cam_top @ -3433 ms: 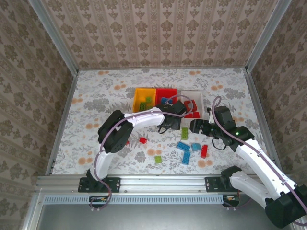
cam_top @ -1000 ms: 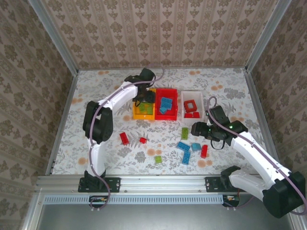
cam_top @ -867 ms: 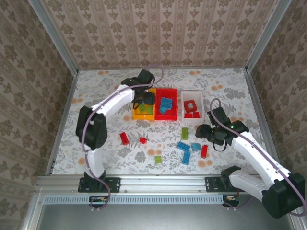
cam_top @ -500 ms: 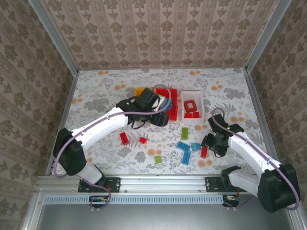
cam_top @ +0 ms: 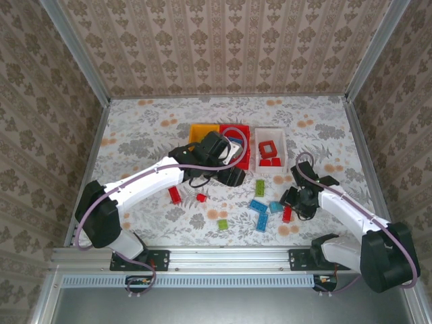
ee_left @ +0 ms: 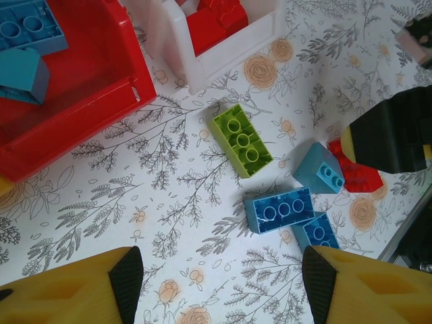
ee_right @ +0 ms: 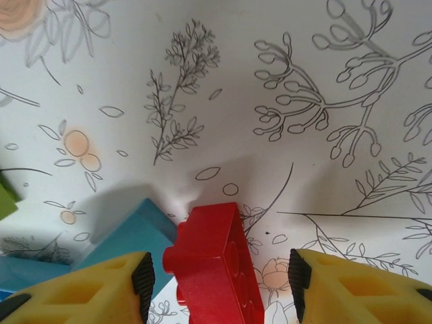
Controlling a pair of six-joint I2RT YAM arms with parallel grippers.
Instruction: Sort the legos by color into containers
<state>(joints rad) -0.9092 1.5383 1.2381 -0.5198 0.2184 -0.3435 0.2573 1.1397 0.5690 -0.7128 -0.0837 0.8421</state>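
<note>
Surface: we see a white tabletop (cam_top: 148, 128) w/ grey-and-orange floral print.
Room: beige patterned wallpaper (cam_top: 223, 47) on three sides; aluminium rails (cam_top: 74, 57) at the corners and near edge.
Change, left arm: a sec ago we had the left gripper (cam_top: 233, 177) over the orange-yellow bin (cam_top: 200, 131). Now it sits on the near side of the bins, above bare table.
Change, right arm: the right gripper (cam_top: 291, 202) was up nr the white bin (cam_top: 284, 145). Now it's down at the red brick (cam_top: 287, 214).
Change, loose bricks: same spots as before.
Left claw: fingers wide apart, nothing btw them.
Right claw: jaws parted, one finger each side of the red brick, a slim gap on both sides, so not clamped.
Orange-yellow bin: left end of the row; inside mostly hidden by the left arm.
Red bin (ee_left: 81, 81): middle of the row; blue bricks (ee_left: 23, 27) inside.
White bin: right end; red pieces inside, incl. a square frame (cam_top: 270, 147).
Loose legos: green brick (ee_left: 241, 140) just near of the white bin. A blue brick (ee_left: 278, 210) and a pale-blue wedge (ee_left: 319, 169) lie beside the red brick. Farther left are another red (cam_top: 175, 195) and another green (cam_top: 222, 224).
</note>
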